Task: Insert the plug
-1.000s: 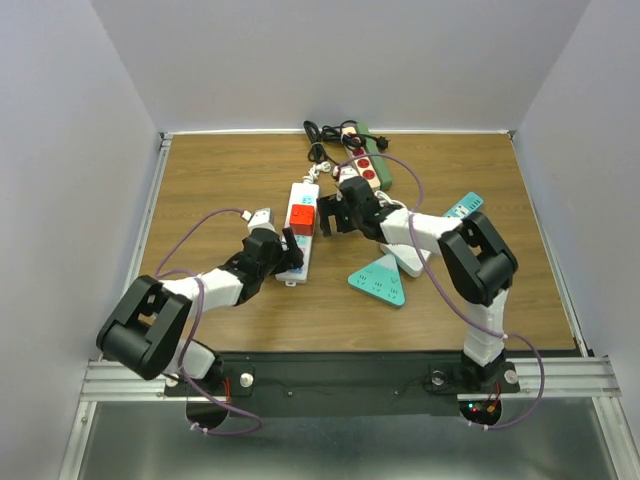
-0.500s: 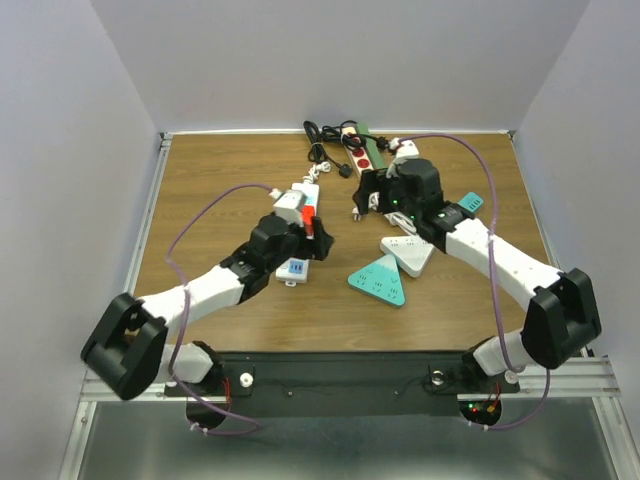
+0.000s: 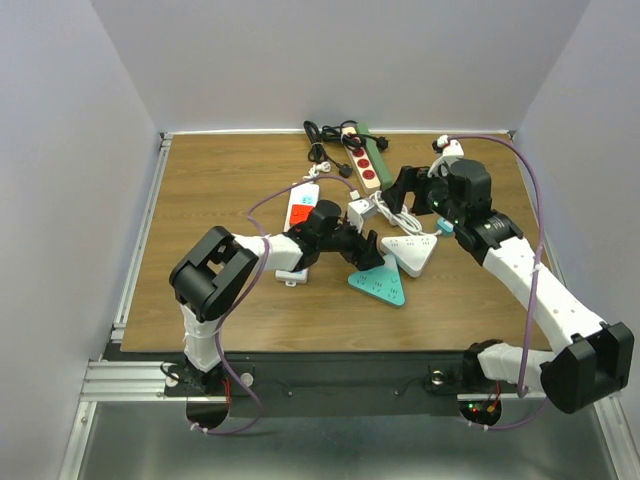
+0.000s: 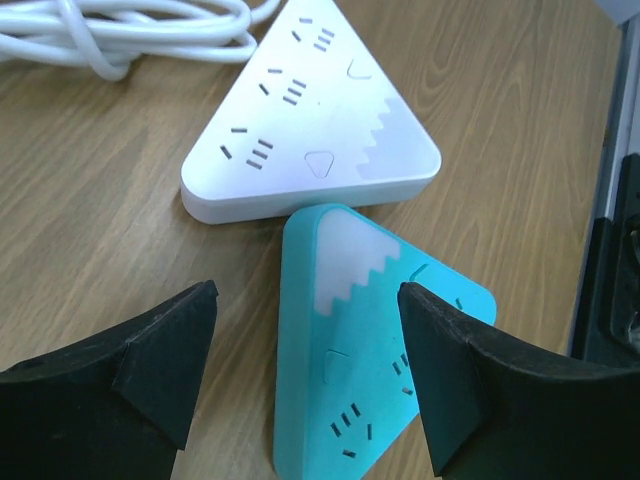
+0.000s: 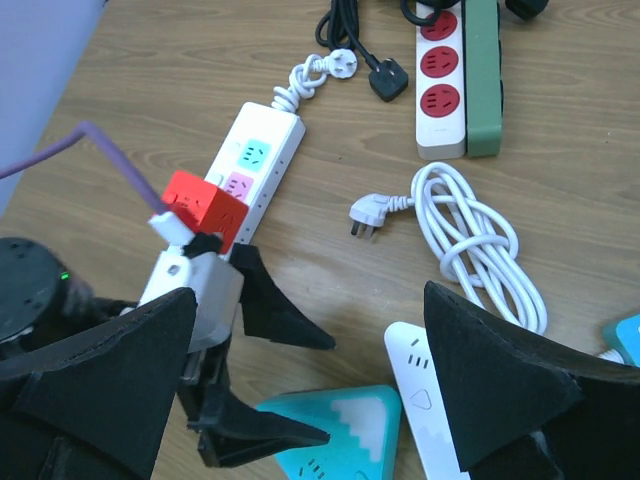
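Under the left arm [image 3: 262, 248], the long white strip [image 3: 291, 268] looks half hidden.

One long white strip [image 5: 262, 160], one red-socket strip [image 5: 441, 75], one green strip [image 5: 484, 75], one white triangular strip [image 4: 300, 110], one teal triangular strip, one teal rectangular strip, one red cube [image 5: 205, 205], one coiled white cable [image 5: 462, 258]

Plug [image 5: 365, 213] lies between power strip [image 5: 262, 160] and coiled cord [image 5: 480, 245].
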Tool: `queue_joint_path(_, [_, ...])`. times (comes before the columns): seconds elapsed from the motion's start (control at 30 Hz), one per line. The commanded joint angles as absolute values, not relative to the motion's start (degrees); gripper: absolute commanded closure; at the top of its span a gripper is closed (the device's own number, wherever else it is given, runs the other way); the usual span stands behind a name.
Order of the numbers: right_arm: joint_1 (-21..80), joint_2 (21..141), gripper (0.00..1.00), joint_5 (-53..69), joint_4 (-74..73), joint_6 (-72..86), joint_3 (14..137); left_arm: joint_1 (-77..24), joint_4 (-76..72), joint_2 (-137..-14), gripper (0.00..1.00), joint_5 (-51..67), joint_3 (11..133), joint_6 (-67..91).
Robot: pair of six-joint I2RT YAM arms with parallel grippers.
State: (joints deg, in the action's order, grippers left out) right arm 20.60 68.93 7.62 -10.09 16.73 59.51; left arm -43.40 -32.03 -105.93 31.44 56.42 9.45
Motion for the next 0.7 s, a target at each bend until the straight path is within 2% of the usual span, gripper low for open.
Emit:
queue_joint_path(0.0, [20.48,66.10,0.00,9.23,-13.00,16.53,61.70,-43.33,-33.49,-106.69,0.16,36.38,60.02,6.59])
queue_joint_path(0.23, [20.30,66.36,0.00,9.14,-14.32,15.56,62.84,-43.42,-31.82,-111.53,0.16,47.01,62.23,6.24])
queue_joint_path(0.47, [20.13,66.62,0.00,9.49,-14.50,15.56,62.58,-43.42,-29.53,-115.39,0.16,49.64,63.19,6.50])
queue_joint_path(0.57, [20.13,66.45,0.00,8.71,-14.59,15.29,62.32,-43.42,-29.62,-116.45,0.23,52.20,64.24,6.94])
queue_joint_path(0.6, [20.21,66.27,0.00,8.53,-14.59,15.21,62.14,-43.50,-29.62,-116.72,0.36,52.73,64.34,6.94])
queue_joint_path(0.67, [20.13,66.18,0.00,8.00,-14.68,15.12,61.96,-43.42,-29.62,-117.07,0.48,54.05,64.60,6.94])
